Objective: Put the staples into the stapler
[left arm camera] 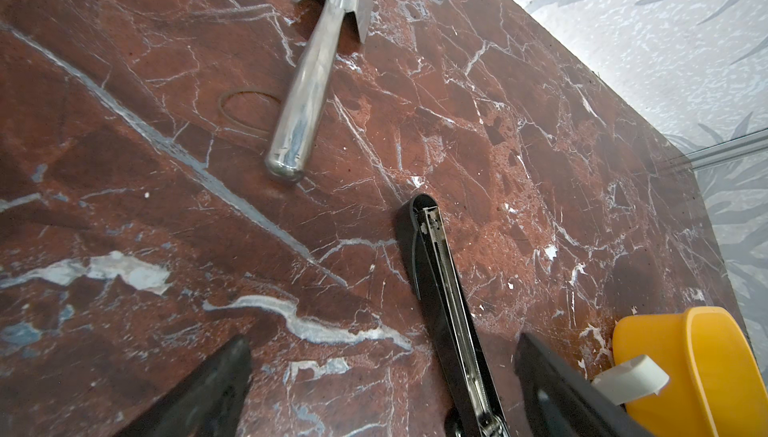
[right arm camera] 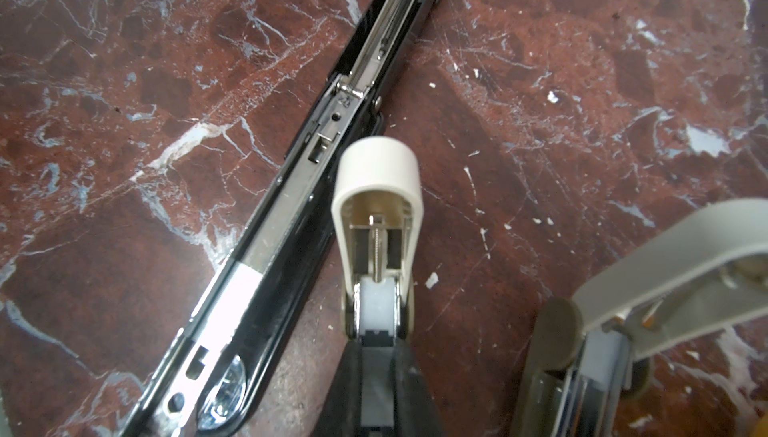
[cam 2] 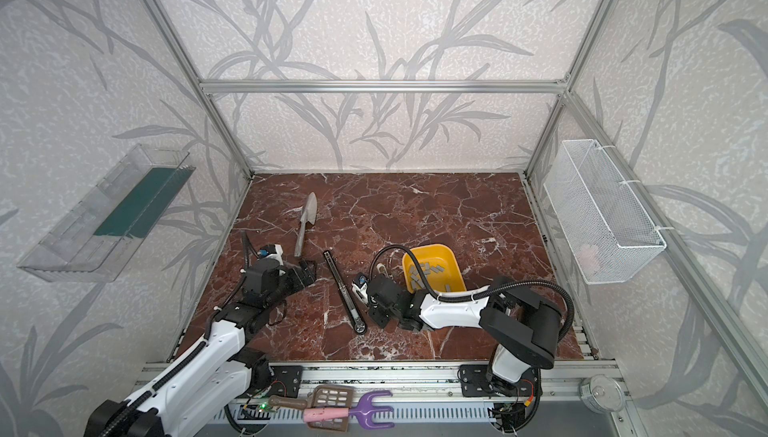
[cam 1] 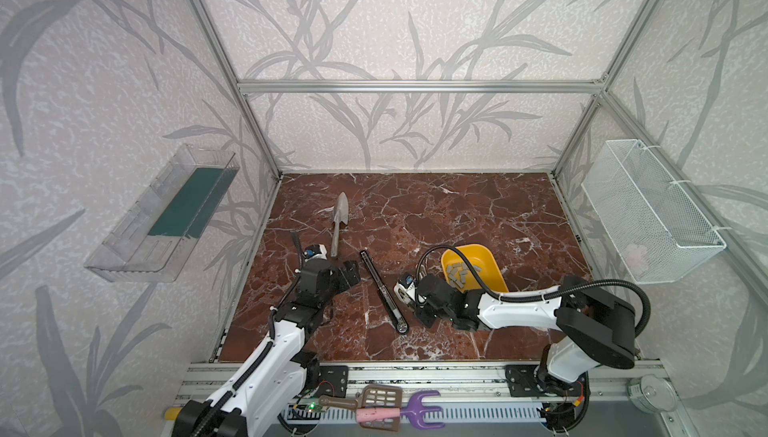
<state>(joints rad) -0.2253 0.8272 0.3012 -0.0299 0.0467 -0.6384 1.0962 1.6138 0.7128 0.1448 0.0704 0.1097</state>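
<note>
The black stapler (cam 1: 382,289) (cam 2: 344,291) lies opened out flat on the marble, silvery rail up (right arm camera: 291,206) (left arm camera: 449,310). The staples (cam 1: 459,275) (cam 2: 424,273), several small grey strips, lie in the yellow tray (cam 1: 478,254) to its right. My right gripper (right arm camera: 376,339) (cam 1: 409,298) sits between stapler and tray, shut on the end of a cream-white hollow tool (right arm camera: 376,190) whose tip lies beside the stapler's hinge. My left gripper (left arm camera: 382,339) (cam 1: 351,273) stands wide open and empty, just left of the stapler's far half.
A second cream-white tool (right arm camera: 665,268) (left arm camera: 631,376) lies beside the tray's left edge. A metal trowel (cam 1: 338,223) (left arm camera: 316,82) lies at the back left. A wire basket (cam 1: 648,210) and a clear shelf (cam 1: 162,214) hang on the side walls. Toy tools (cam 1: 395,408) rest on the front rail.
</note>
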